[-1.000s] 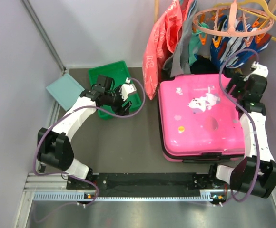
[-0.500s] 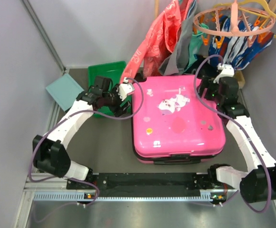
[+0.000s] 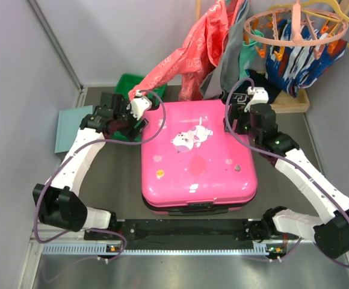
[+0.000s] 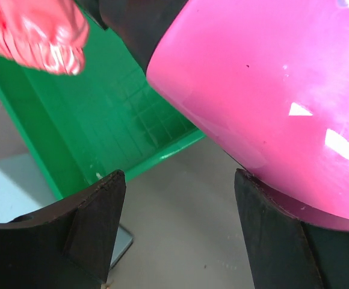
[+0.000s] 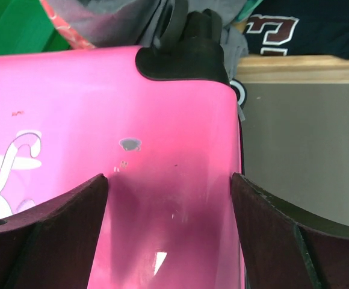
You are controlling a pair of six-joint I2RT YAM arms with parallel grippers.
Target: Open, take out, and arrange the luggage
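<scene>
The luggage (image 3: pixel 195 156) is a hot-pink hard-shell suitcase with white cartoon stickers, lying flat and closed in the middle of the table. My left gripper (image 3: pixel 132 127) is at its far left corner. In the left wrist view this gripper (image 4: pixel 179 180) is open, with one finger against the rounded pink shell (image 4: pixel 271 90) and bare table between the jaws. My right gripper (image 3: pixel 233 125) is over the far right corner. In the right wrist view it (image 5: pixel 168 180) stands open just above the pink lid (image 5: pixel 102 108), near a black wheel (image 5: pixel 186 48).
A green tray (image 3: pixel 126 84) sits behind the left gripper, partly under a hanging red garment (image 3: pixel 186 60). A pale-teal box (image 3: pixel 69 129) lies at the left wall. More clothes and a round pink hanger (image 3: pixel 295 30) hang at the back right above a wooden board (image 3: pixel 289 105).
The suitcase has slid to the left and toward the near edge, and both arms have moved left with it. The green tray has shifted toward the back wall.
</scene>
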